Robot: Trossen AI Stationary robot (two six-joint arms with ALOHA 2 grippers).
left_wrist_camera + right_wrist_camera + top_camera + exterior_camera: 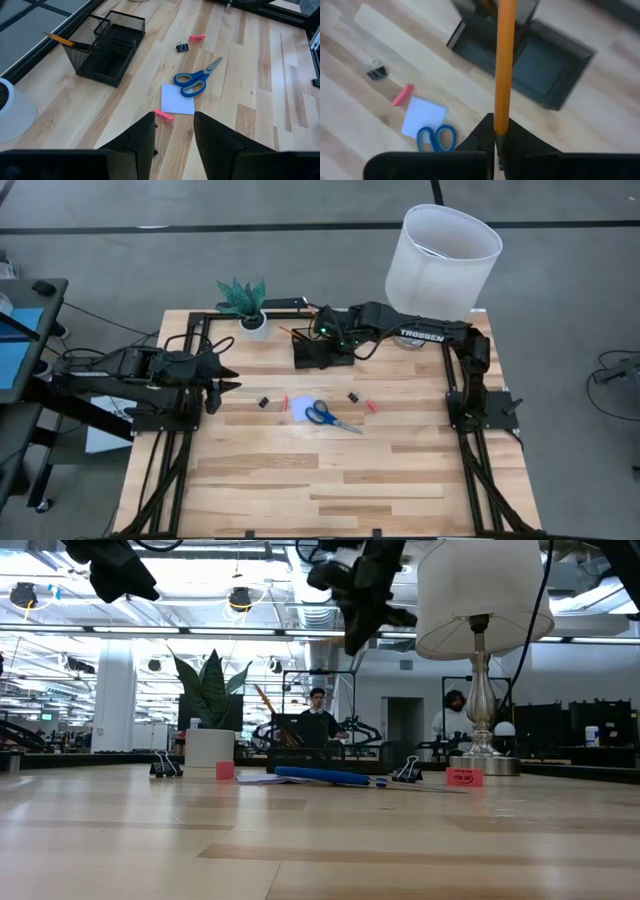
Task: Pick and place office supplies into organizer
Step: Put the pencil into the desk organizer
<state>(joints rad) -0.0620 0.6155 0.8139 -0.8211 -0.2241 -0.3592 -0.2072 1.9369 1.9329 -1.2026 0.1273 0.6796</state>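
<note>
One pencil (62, 39) is stowed in the organizer (107, 47); another (504, 65) is clamped by the right gripper (496, 137) above it. The left gripper (172, 132) is held partly open and empty; the scissors (330, 418), note pad (177, 98) and clips remain on the tabletop (300, 480).

The table (300, 480) is pale wood in joined strips, smooth with a soft sheen. The organizer (107, 47) is matt black wire mesh. The scissors (197, 80) have glossy blue plastic handles and bare metal blades. The note pad (178, 99) is plain matt paper. The pencil (505, 65) looks smooth, painted orange.
</note>
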